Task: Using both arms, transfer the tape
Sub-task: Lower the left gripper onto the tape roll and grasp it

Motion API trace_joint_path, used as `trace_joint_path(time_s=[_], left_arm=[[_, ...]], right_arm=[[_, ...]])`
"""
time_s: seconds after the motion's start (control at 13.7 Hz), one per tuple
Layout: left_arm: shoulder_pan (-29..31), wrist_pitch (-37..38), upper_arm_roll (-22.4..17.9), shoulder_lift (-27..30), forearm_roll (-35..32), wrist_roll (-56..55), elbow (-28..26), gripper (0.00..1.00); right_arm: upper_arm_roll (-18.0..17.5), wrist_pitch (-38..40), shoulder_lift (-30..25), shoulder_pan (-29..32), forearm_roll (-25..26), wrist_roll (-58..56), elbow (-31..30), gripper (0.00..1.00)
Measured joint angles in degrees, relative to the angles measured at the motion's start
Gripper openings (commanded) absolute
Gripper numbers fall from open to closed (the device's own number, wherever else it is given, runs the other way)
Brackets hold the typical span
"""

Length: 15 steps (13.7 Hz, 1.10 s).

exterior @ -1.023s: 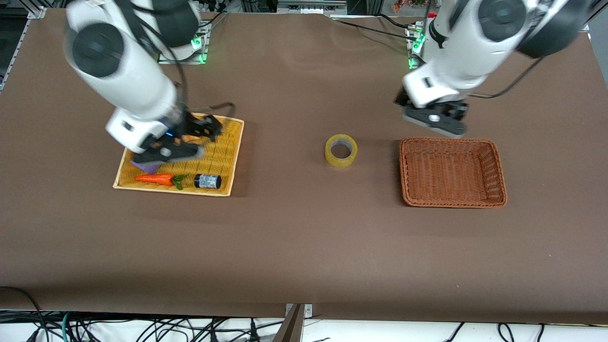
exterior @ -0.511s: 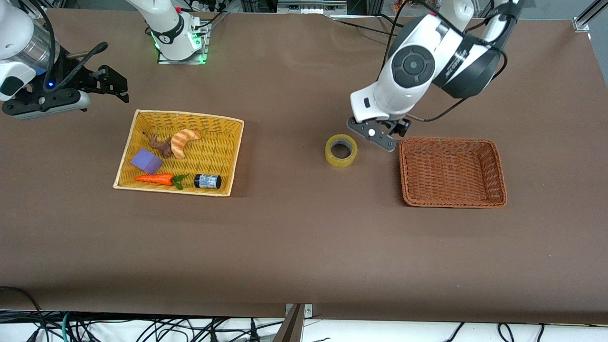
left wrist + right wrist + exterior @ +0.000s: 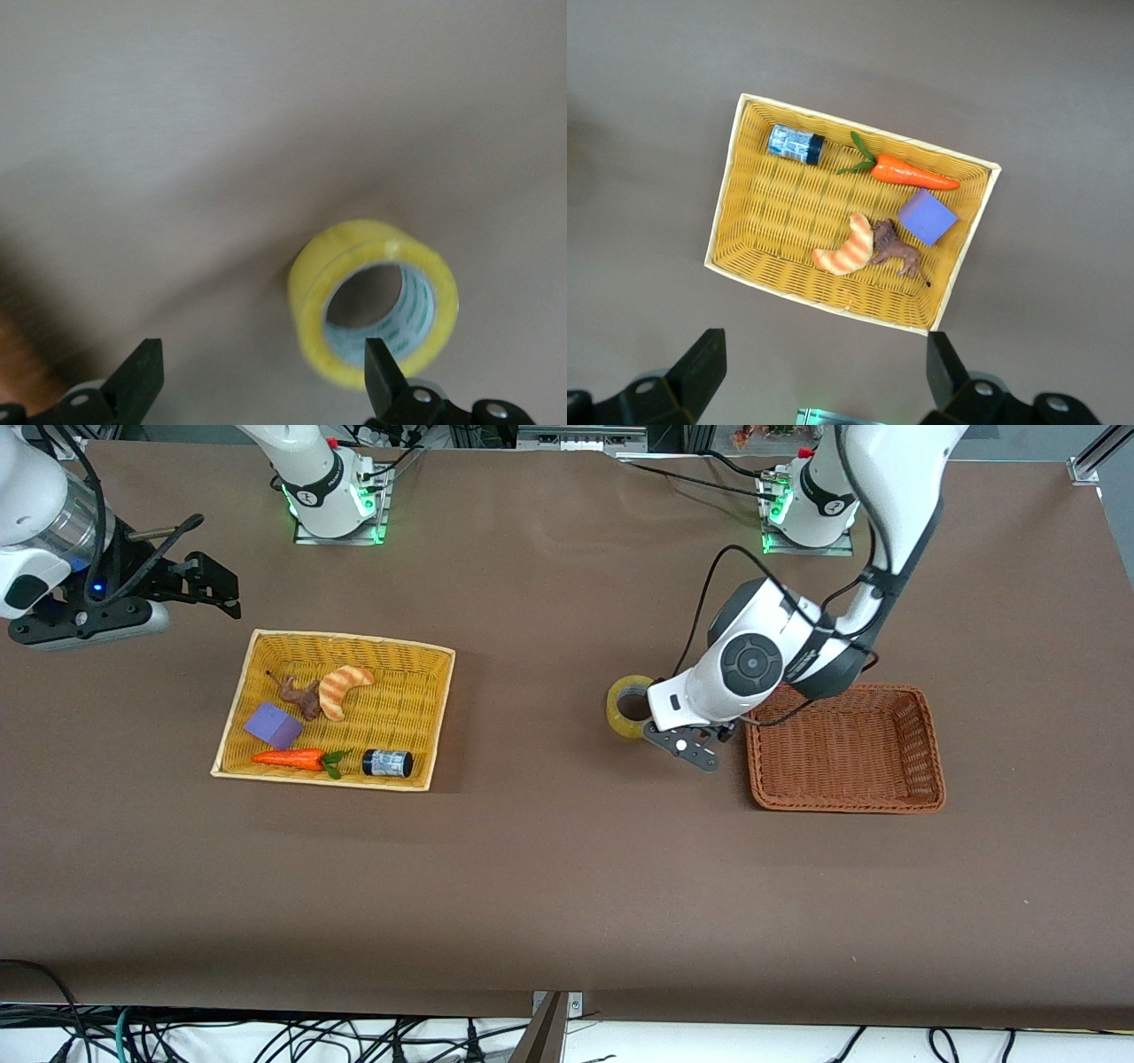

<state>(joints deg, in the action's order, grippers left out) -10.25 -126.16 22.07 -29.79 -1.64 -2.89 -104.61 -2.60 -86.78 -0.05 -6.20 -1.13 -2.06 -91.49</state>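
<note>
Lying flat on the brown worktop [image 3: 549,868], the tape [image 3: 625,707] rests beside the empty brown basket [image 3: 921,717]. Since half a second ago the left gripper [image 3: 261,390] has dropped next to it, fingers spread (nothing grasped). The right gripper [image 3: 819,376] waits, fingers released, near the yellow basket [image 3: 443,691] holding carrot [image 3: 288,758], jar [image 3: 387,763], purple block [image 3: 273,724], croissant [image 3: 341,689].

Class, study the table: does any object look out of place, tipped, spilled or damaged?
Only the tape stands out: it sits alone on the bare table between the yellow basket and the brown basket, with the open left gripper beside it. Nothing looks spilled or damaged.
</note>
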Motion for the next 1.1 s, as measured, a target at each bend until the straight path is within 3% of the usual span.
trace_joint_path(time_s=[0.15, 0.44, 0.73, 0.88, 0.95, 1.02, 1.1], left_arm=[[-1.4, -4.0, 0.1, -1.8, 0.0, -0.1, -1.3, 1.00], [-4.0, -4.6, 0.0, -3.4, -0.3, -0.5, -1.6, 1.00], [-3.7, -4.8, -1.3, -3.8, -6.2, -0.6, -1.6, 1.00], [-3.9, -6.0, -1.3, -5.1, -6.5, -0.6, -1.6, 0.89], [-3.9, -6.5, -1.3, -5.9, -6.5, -0.6, -1.6, 0.89], [-3.9, -6.9, -1.3, -6.5, -6.5, -0.6, -1.6, 0.68], [-3.9, -7.1, -1.3, -6.8, -6.5, -0.6, -1.6, 0.38]], right_arm=[[0.2, 0.0, 0.4, 0.2, 1.6, 0.0, 0.0, 1.00], [0.3, -0.2, 1.1, 0.3, 2.5, 0.0, 0.0, 1.00], [0.3, -0.2, 1.2, 0.3, 2.5, 0.0, 0.0, 1.00], [0.3, -0.2, 1.2, 0.3, 2.5, 0.0, 0.0, 1.00], [0.3, -0.2, 1.2, 0.3, 2.5, 0.0, 0.0, 1.00], [0.3, -0.2, 1.2, 0.3, 2.5, 0.0, 0.0, 1.00], [0.3, -0.2, 1.2, 0.3, 2.5, 0.0, 0.0, 1.00]])
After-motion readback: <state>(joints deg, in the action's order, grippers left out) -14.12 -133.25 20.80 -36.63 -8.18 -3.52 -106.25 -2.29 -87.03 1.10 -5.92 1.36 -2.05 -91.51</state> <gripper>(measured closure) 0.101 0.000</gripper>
